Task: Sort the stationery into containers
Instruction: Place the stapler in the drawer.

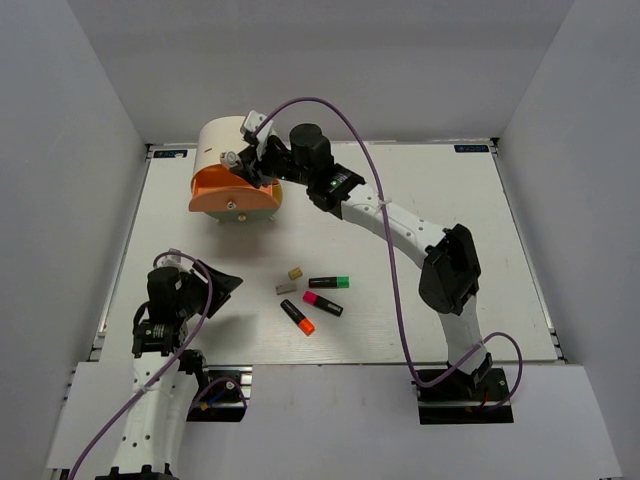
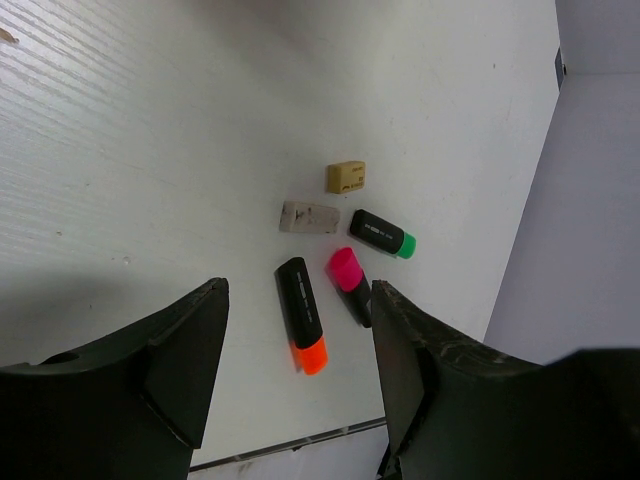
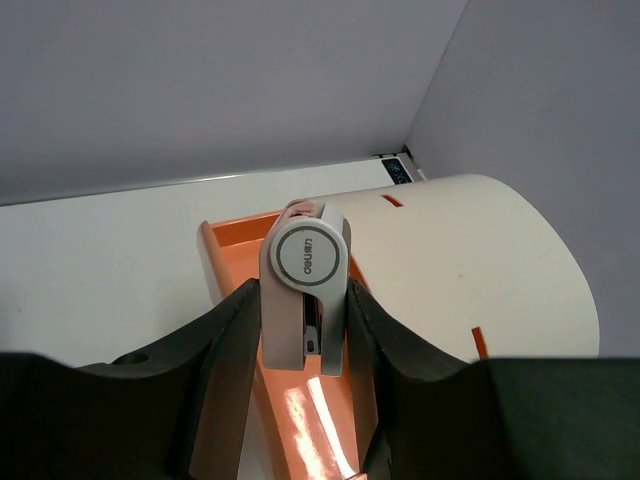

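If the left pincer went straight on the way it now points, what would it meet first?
Most likely the orange-capped highlighter, lying on the table between the fingers of the open left pincer in its wrist view. Depth is unclear, so it might land just beside it.

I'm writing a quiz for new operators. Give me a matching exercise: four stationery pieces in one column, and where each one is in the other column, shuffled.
1. green-capped highlighter
2. orange-capped highlighter
3. beige eraser
4. white-pink piece

a. held in the right pincer, over the orange drawer
b. loose piece nearest the table's near edge
c. right of both erasers, just beyond the pink-capped highlighter
d. beside the grey eraser, on its far side

Pairs: 1-c, 2-b, 3-d, 4-a
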